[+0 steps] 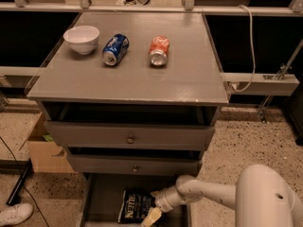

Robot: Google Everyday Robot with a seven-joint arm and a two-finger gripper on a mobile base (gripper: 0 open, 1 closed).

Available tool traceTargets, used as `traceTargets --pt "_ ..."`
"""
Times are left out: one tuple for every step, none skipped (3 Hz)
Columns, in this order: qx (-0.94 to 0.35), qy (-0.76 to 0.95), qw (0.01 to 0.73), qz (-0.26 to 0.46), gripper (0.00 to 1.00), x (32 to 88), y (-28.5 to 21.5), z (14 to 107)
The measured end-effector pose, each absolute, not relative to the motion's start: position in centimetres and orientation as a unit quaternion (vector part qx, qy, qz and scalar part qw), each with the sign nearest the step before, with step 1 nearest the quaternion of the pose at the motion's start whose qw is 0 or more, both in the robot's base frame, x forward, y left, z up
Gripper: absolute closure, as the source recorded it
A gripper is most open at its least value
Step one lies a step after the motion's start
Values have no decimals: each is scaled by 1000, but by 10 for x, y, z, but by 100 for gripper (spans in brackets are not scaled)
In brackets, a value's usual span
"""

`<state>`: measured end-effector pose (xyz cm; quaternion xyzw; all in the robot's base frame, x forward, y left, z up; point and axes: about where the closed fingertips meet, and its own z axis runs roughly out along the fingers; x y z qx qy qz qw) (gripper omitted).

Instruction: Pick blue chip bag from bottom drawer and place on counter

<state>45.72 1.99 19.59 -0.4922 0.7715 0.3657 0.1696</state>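
The blue chip bag (pixel 134 204) lies flat in the open bottom drawer (pixel 97 197), white lettering up, at the bottom of the camera view. My gripper (pixel 152 216) reaches into the drawer from the right on a white arm. Its pale fingertips (pixel 153 215) sit at the bag's lower right corner, touching or just above it. The counter (pixel 128 74) is the wide grey top of the cabinet above.
On the counter stand a white bowl (pixel 81 39), a blue soda can (pixel 115 49) and an orange soda can (pixel 158 50), both on their sides. Two knobbed drawers (pixel 129 137) hang over the bottom drawer. A cardboard box (pixel 45 148) and a shoe (pixel 14 214) are at the left.
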Motion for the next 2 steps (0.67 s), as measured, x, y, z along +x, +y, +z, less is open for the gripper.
traceTargets --pt "-492 772 170 366 0 457 20 196" --pt "-486 767 191 374 0 484 32 171"
